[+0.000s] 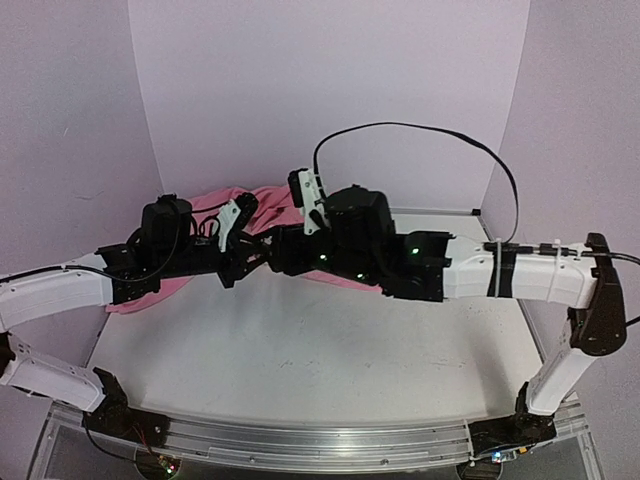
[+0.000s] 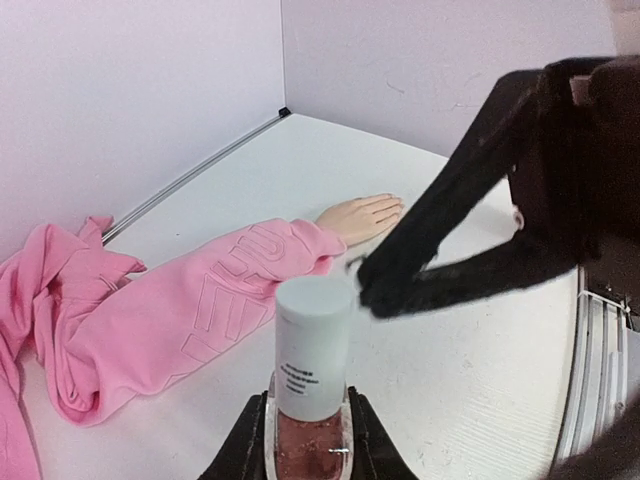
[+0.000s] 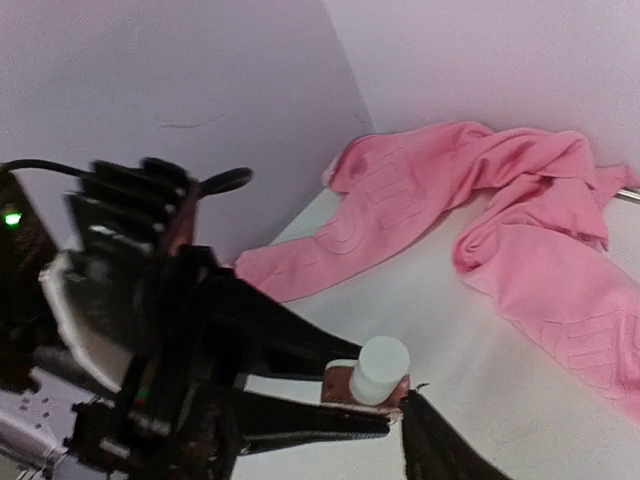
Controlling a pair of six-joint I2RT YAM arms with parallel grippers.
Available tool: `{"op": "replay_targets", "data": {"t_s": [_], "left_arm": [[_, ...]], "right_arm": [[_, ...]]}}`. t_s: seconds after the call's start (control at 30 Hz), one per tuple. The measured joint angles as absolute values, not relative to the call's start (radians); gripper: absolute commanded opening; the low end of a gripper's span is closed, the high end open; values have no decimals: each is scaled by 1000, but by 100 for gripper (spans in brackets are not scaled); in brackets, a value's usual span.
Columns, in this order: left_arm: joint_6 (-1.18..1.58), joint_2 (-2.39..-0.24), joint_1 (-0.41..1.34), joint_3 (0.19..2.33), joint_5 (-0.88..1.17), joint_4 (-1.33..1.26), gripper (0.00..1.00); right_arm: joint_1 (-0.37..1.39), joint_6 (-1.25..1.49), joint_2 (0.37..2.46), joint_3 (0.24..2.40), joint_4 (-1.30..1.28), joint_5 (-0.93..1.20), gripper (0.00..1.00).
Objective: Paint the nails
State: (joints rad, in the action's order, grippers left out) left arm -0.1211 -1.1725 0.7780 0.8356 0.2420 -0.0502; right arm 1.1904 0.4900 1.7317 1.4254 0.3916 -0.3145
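**Left wrist feed: bottle clamped, nails too small to read**

Left wrist camera gives me the best look. The hand [image 2: 360, 218] lies flat on the white table [image 2: 470, 390]. It is peach and smooth, fingers together, poking out of a pink sleeve [image 2: 230, 300]. The nails [image 2: 393, 205] are at those fingertips, beyond the bottle and well apart from it. They're too tiny for me to pick out, and I can't tell any colour on them.

My left gripper [image 2: 308, 440] is clamped on the bottle [image 2: 310, 400]. It stands upright: clear glass, glittery pinkish-brown liquid, a tall matte white cap [image 2: 315, 325] with small print I can't read. The bottle's base is cut off by the frame edge.

Now the right gripper [image 2: 366, 288]. It reaches in from the right, black fingers [image 2: 460, 172] blurred, tips just beside the cap. They look drawn together at the tips here. On the right wrist view I see only one finger [image 3: 430, 445], next to the cap, the other lost against the left arm's dark body. Wide or narrow, I can't tell, nor whether it touches the cap.

The sleeve is soft fleece with raised lettering pressed in, and the rest of the cloth [image 1: 270, 200] is bunched in folds by the wall. On the top view both arms meet over it and cover hand and bottle entirely.
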Motion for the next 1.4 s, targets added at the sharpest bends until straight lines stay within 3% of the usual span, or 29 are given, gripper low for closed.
{"op": "replay_targets", "data": {"t_s": [0.1,0.2,0.33,0.5,0.63,1.13,1.4], "left_arm": [[-110,-1195,767,850,283,-53,0],[-98,-1219,762,872,393,-56,0],[-76,-1264,762,916,636,-58,0],[-14,-1357,765,1000,965,-73,0],[18,-1388,765,1013,1087,-79,0],[36,-1391,764,1013,1171,-80,0],[35,-1390,765,1013,1158,-80,0]], "right_arm": [[1104,443,1615,1326,406,-84,77],[1000,412,1521,1236,450,101,78],[885,389,1458,1130,555,361,71],[862,403,1464,1063,671,651,64],[865,446,1496,1058,802,805,53],[867,548,1625,1104,968,973,27],[882,551,1638,1119,982,985,19]]}}
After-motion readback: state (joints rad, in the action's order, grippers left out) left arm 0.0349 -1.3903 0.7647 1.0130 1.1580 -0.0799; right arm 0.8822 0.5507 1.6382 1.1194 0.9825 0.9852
